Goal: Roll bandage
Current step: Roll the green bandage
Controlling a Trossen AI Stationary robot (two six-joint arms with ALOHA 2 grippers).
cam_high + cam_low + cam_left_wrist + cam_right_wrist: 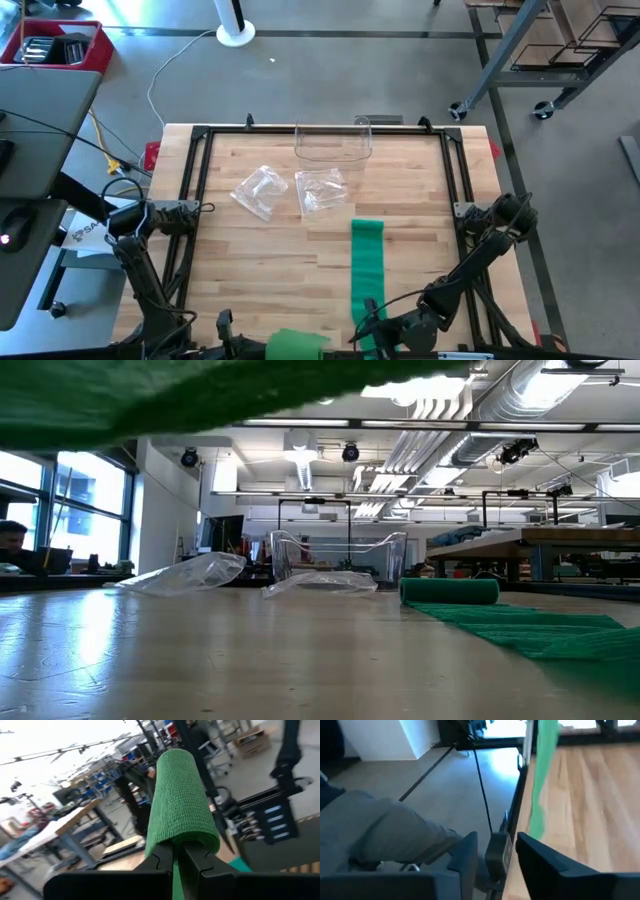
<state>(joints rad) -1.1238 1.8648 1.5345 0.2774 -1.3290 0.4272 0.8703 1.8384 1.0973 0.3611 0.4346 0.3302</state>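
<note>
A: Where is the bandage?

B: The green bandage (366,262) lies as a flat strip on the right half of the wooden table (260,265), running from mid-table toward the near edge. Its far end is rolled into a small cylinder, plain in the low view (449,591). The near end runs off the near edge, where a rolled green part (296,344) sits at the left gripper (262,347).

A: And that gripper's fingers?

B: In the left wrist view the left gripper (175,862) is pressed together on the bandage, with the rolled end (181,800) standing up above the fingers (200,865) and a thin green edge caught in the slit between them.

A: The right gripper?

B: The right gripper (377,330) is well above the table at the near edge, right beside the strip. In its wrist view the right gripper (497,857) stands spread, with nothing green between the fingers (540,857); the strip (542,780) hangs just past them, along the table's edge.

A: Anything else on the table?

B: A clear plastic container (333,141) stands at the far edge. Two crumpled clear bags lie nearer: one left of centre (259,190), the other (322,190) just beside it and close to the bandage's far end.
</note>
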